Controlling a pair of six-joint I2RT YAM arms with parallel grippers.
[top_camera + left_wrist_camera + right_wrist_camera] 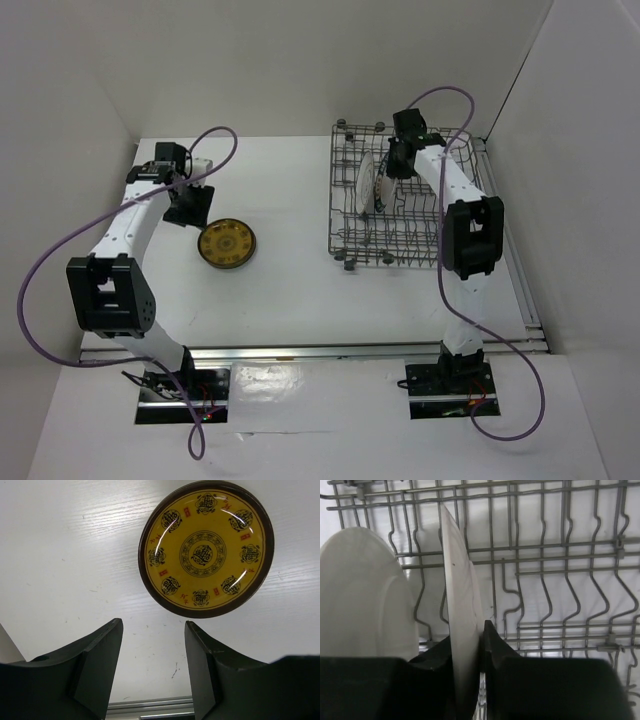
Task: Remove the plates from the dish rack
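Note:
An ochre-yellow plate [227,243] lies flat on the table left of the grey wire dish rack [440,255]; it also shows in the left wrist view [206,547]. My left gripper [152,667] is open and empty, just short of that plate. In the rack two plates stand on edge, pale undersides showing. My right gripper [467,652] is shut on the rim of the nearer upright plate [460,610]. The other upright plate [365,600] stands to its left. In the top view the upright plates [367,185] sit at the rack's left part, with my right gripper [392,170] on them.
White walls close in the table at the back and on both sides. A metal rail [300,352] runs along the near edge. Purple cables loop from both arms. The rack's upright tines [570,595] stand to the right of the held plate.

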